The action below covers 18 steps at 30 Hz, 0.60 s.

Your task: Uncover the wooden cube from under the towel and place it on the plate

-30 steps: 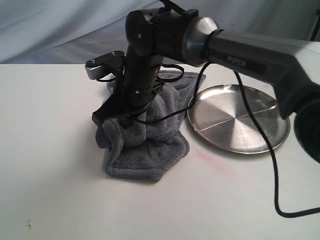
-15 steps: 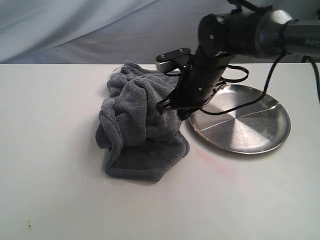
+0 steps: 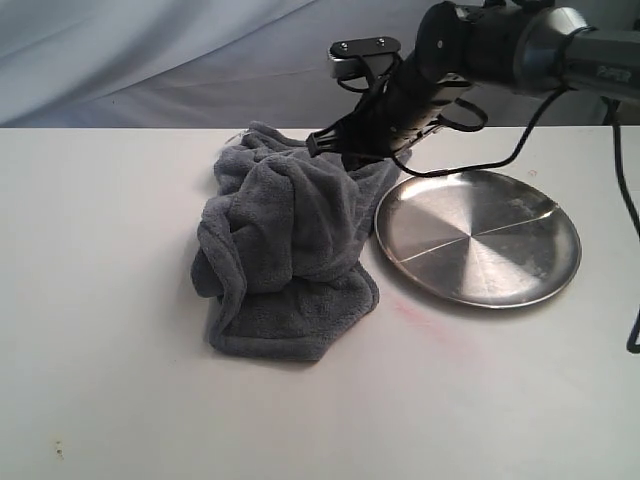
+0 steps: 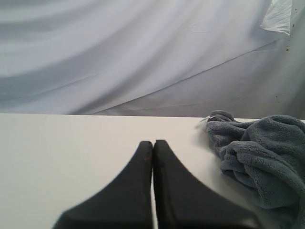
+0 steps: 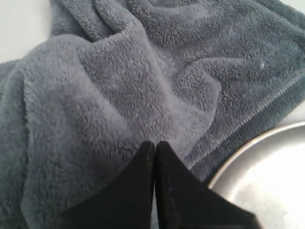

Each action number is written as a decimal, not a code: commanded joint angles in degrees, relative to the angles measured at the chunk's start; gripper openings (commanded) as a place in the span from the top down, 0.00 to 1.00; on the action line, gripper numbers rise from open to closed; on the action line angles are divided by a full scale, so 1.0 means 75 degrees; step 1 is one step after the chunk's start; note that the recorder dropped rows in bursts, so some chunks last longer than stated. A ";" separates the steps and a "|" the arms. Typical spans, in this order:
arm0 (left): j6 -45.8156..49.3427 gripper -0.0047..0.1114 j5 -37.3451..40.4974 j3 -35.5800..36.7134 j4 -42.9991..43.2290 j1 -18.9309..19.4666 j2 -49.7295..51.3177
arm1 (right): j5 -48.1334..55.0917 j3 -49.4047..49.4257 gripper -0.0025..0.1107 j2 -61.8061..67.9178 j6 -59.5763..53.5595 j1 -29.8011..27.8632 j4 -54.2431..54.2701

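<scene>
left gripper [image 4: 153, 143] fingers pressed together, nothing between them | hovering over bare white table [image 4: 62, 143] | towel [image 4: 257, 152], grey and bunched in thick folds, sits apart from fingertips near frame edge | pale draped backdrop [image 4: 143, 52] behind table

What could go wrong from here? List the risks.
1. The wooden cube is hidden under the bunched towel; a blind pull may drag or tip it.
2. The towel's edge lies right beside the plate; tugging could shove the plate.
3. The right gripper is shut; it must open before pinching cloth.
</scene>
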 commanded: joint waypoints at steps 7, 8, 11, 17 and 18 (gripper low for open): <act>-0.0008 0.95 -0.0013 0.0034 0.0005 -0.0006 -0.0012 | 0.0197 -0.1435 0.98 0.0778 0.0016 0.0503 0.0089; -0.0008 0.95 -0.0013 0.0034 0.0005 -0.0006 -0.0012 | 0.0197 -0.1505 0.98 0.0809 0.0032 0.0568 0.0089; -0.0008 0.95 -0.0013 0.0034 0.0005 -0.0006 -0.0012 | 0.0130 -0.1630 0.98 0.0860 0.0038 0.0777 0.0108; -0.0022 0.95 -0.0013 0.0034 0.0005 -0.0006 -0.0012 | -0.0236 -0.1644 0.98 0.0880 0.0135 0.1267 0.0089; -0.0022 0.95 -0.0013 0.0034 0.0005 -0.0006 -0.0012 | -0.0270 -0.1644 0.98 0.0893 0.0158 0.1341 0.0089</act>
